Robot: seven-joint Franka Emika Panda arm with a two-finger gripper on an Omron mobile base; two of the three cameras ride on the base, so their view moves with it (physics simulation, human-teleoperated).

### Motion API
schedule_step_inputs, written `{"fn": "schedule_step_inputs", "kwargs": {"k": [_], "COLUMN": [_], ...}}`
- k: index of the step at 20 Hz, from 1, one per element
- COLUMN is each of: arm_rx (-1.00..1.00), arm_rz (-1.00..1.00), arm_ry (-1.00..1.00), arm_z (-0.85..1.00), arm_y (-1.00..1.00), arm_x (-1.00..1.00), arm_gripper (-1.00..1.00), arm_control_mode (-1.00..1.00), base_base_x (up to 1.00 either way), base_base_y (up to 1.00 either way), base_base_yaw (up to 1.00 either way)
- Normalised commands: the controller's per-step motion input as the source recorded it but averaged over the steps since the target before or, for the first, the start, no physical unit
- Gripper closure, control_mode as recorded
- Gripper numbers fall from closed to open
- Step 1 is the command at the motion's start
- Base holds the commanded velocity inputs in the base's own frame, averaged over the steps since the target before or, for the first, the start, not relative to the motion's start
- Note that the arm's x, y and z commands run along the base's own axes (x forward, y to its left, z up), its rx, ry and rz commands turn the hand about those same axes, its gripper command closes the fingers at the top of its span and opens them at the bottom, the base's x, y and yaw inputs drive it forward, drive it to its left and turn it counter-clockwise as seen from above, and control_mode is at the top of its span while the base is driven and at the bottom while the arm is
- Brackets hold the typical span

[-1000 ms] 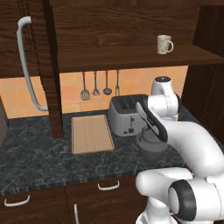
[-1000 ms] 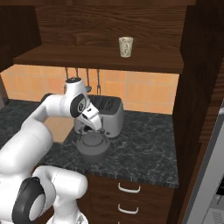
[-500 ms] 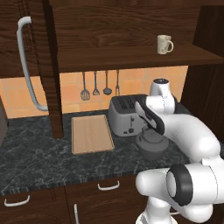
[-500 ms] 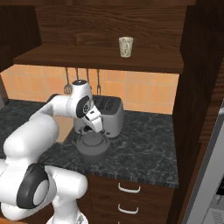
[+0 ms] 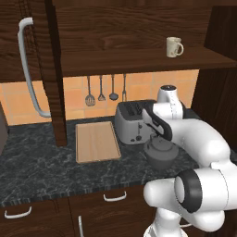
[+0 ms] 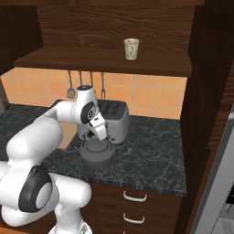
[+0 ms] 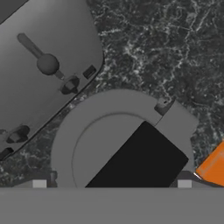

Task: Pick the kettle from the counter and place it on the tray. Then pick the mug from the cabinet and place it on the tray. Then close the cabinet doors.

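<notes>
From left to right on the counter (image 5: 41, 173): the empty wooden tray (image 5: 96, 140), the silver toaster (image 5: 132, 121), then the dark kettle (image 5: 160, 152). My gripper (image 5: 157, 130) hangs just above the kettle's handle, fingers spread wide, holding nothing. The mug (image 5: 173, 46) sits on the cabinet shelf.

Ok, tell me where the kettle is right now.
In the left base view the kettle sits on the counter, just in front of the toaster and right of the tray, under the robot's hand.
</notes>
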Motion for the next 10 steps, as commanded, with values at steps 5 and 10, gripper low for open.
{"fn": "schedule_step_inputs", "kwargs": {"k": [5, 10], "arm_rx": [0.00, 0.01], "arm_rz": [-0.02, 0.00], "arm_ry": [0.00, -0.03], "arm_z": [-0.03, 0.28], "arm_y": [0.00, 0.00], "arm_x": [0.00, -0.35], "arm_gripper": [1.00, 1.00], "arm_control_mode": [-1.00, -1.00], "base_base_x": [0.00, 0.00], "base_base_y": [0.00, 0.00], "base_base_yaw": [0.00, 0.00]}}
